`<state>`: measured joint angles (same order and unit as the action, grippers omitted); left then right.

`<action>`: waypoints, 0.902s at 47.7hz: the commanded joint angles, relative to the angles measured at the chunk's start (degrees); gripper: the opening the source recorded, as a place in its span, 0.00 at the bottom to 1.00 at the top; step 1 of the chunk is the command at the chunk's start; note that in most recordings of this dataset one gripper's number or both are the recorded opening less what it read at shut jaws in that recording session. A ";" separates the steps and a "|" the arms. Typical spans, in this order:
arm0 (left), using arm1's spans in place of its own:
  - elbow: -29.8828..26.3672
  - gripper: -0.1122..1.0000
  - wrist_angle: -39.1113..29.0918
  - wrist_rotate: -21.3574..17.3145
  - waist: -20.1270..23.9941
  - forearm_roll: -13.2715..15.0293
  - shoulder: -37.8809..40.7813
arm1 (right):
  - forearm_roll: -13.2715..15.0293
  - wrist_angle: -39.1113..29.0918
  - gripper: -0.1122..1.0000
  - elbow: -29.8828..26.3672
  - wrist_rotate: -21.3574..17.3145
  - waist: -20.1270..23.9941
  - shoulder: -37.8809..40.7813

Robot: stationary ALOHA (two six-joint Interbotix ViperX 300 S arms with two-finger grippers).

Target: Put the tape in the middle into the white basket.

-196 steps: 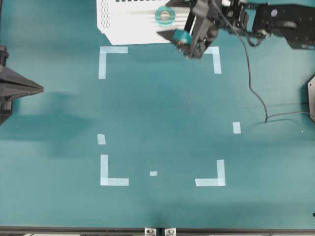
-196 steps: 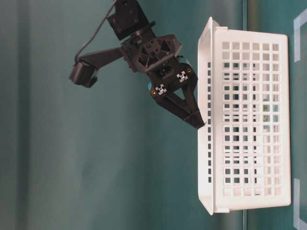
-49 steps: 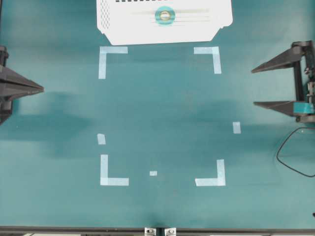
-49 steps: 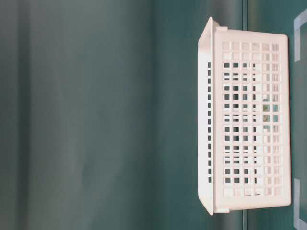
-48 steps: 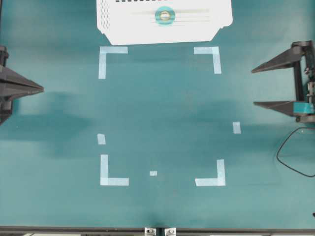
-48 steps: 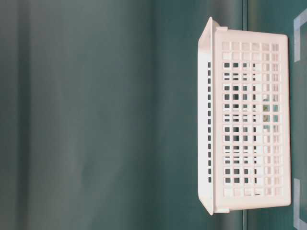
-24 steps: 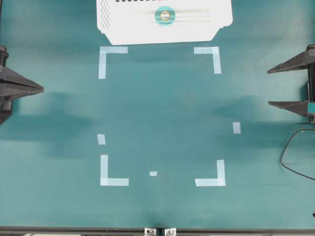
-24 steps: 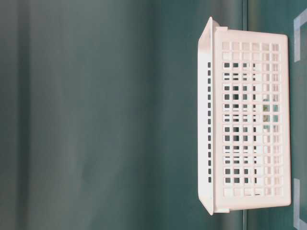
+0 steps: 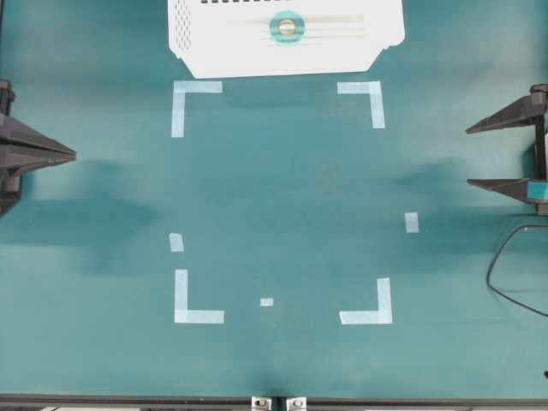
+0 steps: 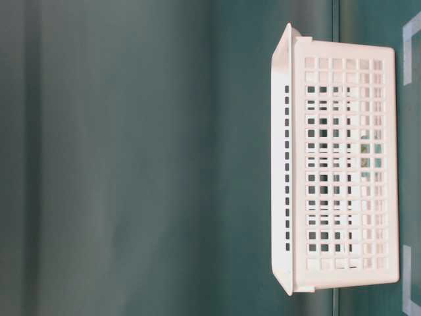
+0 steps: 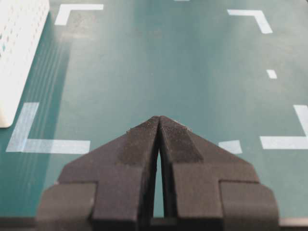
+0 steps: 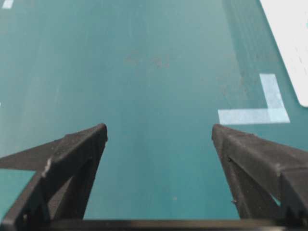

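Counts first: 1 white basket [image 9: 224, 53], 1 tape [image 9: 286, 26] roll, 2 grippers, 4 L-shaped corner strips, 3 small pale square bits. The basket sits at the top edge of the overhead view, just above the two upper L strips [image 9: 182, 101], and the tape lies inside it, flat on the slatted bottom, roughly mid-basket; mint ring w/ pale core showing. Nothing else visible in the basket from overhead. In the table-level view the basket [image 10: 342, 171] fills the right side, grid-holed wall facing the cam; contents can't be made out through the holes. The 4 L strips mark a rectangle on the teal table [image 9: 282, 188]: upper left, upper right [image 9: 368, 96], lower left [image 9: 190, 304], lower right [image 9: 373, 308]. The 3 small bits: one by the left side of the rectangle [image 9: 176, 242], one near its bottom edge [image 9: 267, 301], one at the right side [image 9: 412, 223]. Left gripper [image 9: 70, 155] is at the left edge of the overhead view, fingers pressed together tip to tip per its wrist cam [image 11: 159, 121], holding nothing. Right gripper [image 9: 469, 156] is at the right edge, fingers spread wide apart, w/ only bare table between them in its wrist cam [image 12: 159, 132]. Both are well apart from basket & tape.
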<state>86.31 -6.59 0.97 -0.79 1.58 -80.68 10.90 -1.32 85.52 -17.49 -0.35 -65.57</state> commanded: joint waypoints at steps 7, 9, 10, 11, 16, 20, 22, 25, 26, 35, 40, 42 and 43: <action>-0.62 0.00 0.62 0.00 0.09 0.00 0.44 | 0.09 1.23 0.99 0.18 -0.09 0.00 0.18; -0.53 0.00 0.70 0.00 0.09 0.00 0.44 | 0.09 1.58 0.99 0.35 -0.09 0.00 0.18; -0.53 0.00 0.79 0.00 0.09 0.00 0.44 | 0.09 1.76 0.99 0.53 -0.09 0.00 0.18; -0.44 0.00 0.88 0.00 0.09 0.00 0.53 | 0.09 2.02 0.99 0.70 -0.09 -0.09 0.09; -0.09 0.00 1.41 -0.09 0.09 0.00 0.44 | 0.09 2.64 0.99 1.14 -0.09 -0.09 -0.35; 0.53 0.00 2.11 -0.09 0.09 0.09 0.44 | 0.09 2.99 0.99 1.49 -0.09 -0.09 -0.88; 0.79 0.00 2.46 -0.18 0.09 0.00 0.44 | 0.09 3.43 0.99 1.85 -0.09 -0.09 -1.23; 1.32 0.00 2.90 -0.09 0.09 0.00 0.44 | 0.09 4.22 0.99 2.37 0.00 -0.09 -1.76; 1.41 0.00 3.08 -0.09 0.09 0.00 0.44 | 0.09 4.48 0.99 2.64 0.00 -0.09 -1.85; 1.93 0.00 3.69 -0.18 0.09 0.00 0.44 | 0.70 5.80 0.99 3.60 0.18 -0.09 -3.08; 1.85 0.00 3.69 -0.09 0.09 0.09 0.44 | 0.97 5.89 0.99 3.78 0.18 -0.09 -3.25; 1.85 0.00 3.69 -0.18 0.09 0.00 0.44 | 1.05 5.98 0.99 3.87 0.26 -0.09 -3.16; 1.85 0.00 3.78 -0.09 0.09 0.09 0.44 | 0.97 6.15 0.99 3.96 0.26 -0.09 -3.16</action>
<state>88.95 -3.34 0.88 -0.79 1.58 -80.68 11.78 4.04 90.00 -17.14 -0.35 -69.08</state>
